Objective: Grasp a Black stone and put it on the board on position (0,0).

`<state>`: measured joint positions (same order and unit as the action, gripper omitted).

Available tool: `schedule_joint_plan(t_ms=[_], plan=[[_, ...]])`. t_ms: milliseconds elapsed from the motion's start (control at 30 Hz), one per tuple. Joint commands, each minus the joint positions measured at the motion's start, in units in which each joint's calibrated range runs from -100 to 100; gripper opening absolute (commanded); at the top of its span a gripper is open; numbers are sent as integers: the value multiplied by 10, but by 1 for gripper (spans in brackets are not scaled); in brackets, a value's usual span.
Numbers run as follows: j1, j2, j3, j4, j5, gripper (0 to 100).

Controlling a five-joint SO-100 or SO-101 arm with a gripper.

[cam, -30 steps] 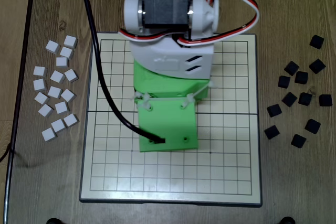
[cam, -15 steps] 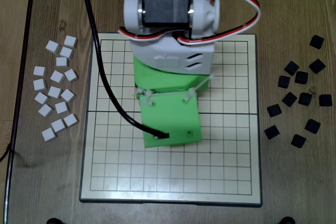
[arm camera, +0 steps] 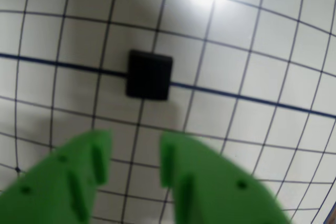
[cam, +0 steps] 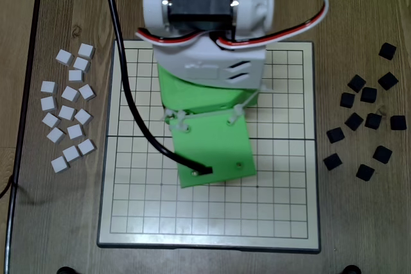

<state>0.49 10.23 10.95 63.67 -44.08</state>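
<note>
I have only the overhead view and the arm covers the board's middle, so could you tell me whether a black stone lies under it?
Observer: Yes, the wrist view shows one Black stone lying on the board.
Operator: Is the gripper holding it?
Observer: No, the gripper is open, with the stone clear beyond its fingertips.
Operator: Where on the grid is it?
Observer: It straddles the dark seam.
</note>
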Motion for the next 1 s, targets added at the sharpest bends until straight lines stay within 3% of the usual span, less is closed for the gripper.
schedule_joint_plan(t_ms=[0, 467, 967], plan=[[-4, -68, -51, 2, 1, 7], [-3, -82, -37, 6, -2, 7], [6, -388, 253, 15, -26, 7]])
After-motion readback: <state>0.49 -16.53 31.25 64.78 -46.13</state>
